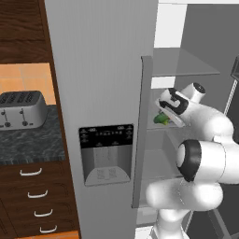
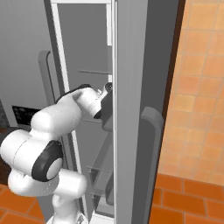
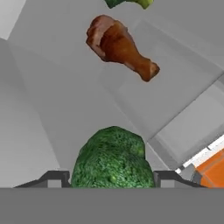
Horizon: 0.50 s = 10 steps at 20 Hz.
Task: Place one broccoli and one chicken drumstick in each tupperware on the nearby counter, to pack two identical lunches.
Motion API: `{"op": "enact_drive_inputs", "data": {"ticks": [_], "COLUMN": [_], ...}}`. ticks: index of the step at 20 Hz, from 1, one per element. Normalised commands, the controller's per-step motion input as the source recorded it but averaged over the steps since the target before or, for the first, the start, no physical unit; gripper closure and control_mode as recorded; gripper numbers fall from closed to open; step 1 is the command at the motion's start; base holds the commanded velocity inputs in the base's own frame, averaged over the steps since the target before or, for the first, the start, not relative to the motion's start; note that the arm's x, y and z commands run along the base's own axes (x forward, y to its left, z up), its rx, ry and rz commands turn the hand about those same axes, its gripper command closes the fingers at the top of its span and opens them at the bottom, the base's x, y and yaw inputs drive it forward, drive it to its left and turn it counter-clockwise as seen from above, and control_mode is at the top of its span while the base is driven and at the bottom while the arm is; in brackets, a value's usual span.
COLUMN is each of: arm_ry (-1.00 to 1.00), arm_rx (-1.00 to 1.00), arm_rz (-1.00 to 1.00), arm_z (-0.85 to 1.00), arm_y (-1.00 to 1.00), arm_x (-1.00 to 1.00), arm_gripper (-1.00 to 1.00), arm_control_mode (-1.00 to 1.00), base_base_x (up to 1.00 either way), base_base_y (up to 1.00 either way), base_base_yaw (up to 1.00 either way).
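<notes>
**Gripper closed on a broccoli floret inside the open fridge**

The white arm reaches into the open fridge, its hand level with a grey shelf seen in the left base view. In the hand view the gripper has one dark fingertip on each side of a bumpy green broccoli, and the floret fills the gap between them, so the fingers are clamped on it. The same floret shows in the left base view as a small green lump just under the hand, against the grey interior.

Beyond the held floret, the hand view shows a glossy brown chicken drumstick lying on the pale grey fridge shelf, its thick end toward the upper left and its thin end toward the lower right. It is well apart from the gripper. At the top edge of that view a sliver of a second green piece peeks in, just beyond the drumstick; it is cut off too much to tell more.

In the left base view, the dark speckled counter lies to the left of the fridge, over brown drawers with curved silver handles. A silver toaster stands on it. An orange tiled floor shows in the right base view, beside the fridge door.
</notes>
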Motion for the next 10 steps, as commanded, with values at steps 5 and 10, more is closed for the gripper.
{"op": "enact_drive_inputs", "data": {"ticks": [5,10], "arm_ry": [0.06,0.01], "arm_rx": [-0.08,-0.22], "arm_rz": [0.21,0.3], "arm_z": [0.15,0.01], "arm_y": [0.07,0.05], "arm_x": [-1.0,-1.0], "arm_gripper": [1.0,1.0], "arm_control_mode": [-1.0,-1.0], "base_base_x": [0.0,0.0], "base_base_y": [0.0,0.0], "base_base_yaw": [0.0,0.0]}}
